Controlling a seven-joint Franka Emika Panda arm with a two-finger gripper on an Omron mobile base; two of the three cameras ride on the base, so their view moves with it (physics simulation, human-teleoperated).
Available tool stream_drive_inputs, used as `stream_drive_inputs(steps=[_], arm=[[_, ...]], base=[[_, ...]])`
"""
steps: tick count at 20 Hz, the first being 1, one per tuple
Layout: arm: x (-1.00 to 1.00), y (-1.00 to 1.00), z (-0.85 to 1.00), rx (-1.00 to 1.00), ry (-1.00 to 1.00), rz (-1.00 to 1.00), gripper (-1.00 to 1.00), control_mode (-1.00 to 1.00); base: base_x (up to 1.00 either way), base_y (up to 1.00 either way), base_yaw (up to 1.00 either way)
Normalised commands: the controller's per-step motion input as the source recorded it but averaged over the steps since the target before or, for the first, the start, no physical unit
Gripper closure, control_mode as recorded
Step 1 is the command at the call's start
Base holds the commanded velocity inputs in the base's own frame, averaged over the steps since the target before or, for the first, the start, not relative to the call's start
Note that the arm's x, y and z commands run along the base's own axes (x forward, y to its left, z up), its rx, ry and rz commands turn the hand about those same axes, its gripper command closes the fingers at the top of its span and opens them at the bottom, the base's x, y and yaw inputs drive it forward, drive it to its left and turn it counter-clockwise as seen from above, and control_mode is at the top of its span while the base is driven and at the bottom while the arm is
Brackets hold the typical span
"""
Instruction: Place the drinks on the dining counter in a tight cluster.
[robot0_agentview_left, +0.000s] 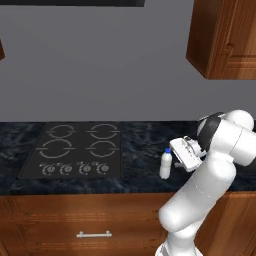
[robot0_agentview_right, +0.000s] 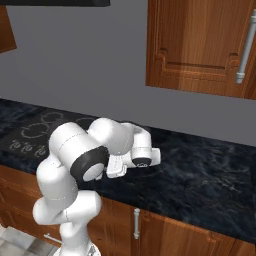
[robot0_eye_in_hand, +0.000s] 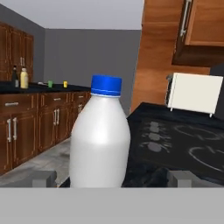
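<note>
Smooth white blue-capped bottle upright on veined black counter, in front of spread gripper jaws.

The arm is glossy white, built of fat rounded segments like stacked tubes, with a bulbous elbow. A dark grey band rings one joint, capped by a pale grey disc. The hand is a boxy white block with thin dark outlines; its finger tips are small grey blocks.
</note>
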Motion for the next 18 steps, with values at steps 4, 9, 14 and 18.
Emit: stream_drive_inputs(steps=[4, 9, 14, 18], arm=[[0.02, 0.19, -0.04, 0.00, 0.07, 0.00, -1.00, -1.00], [0.00, 0.21, -0.03, 0.00, 0.04, 0.00, -1.00, -1.00], [0.00, 0.27, -0.04, 0.00, 0.03, 0.00, -1.00, -1.00], [-0.01, 0.20, -0.03, 0.00, 0.01, 0.00, -1.00, -1.00]], base=[[0.00, 0.00, 0.00], [0.00, 0.00, 0.00], [0.00, 0.00, 0.00], [0.00, 0.00, 0.00]])
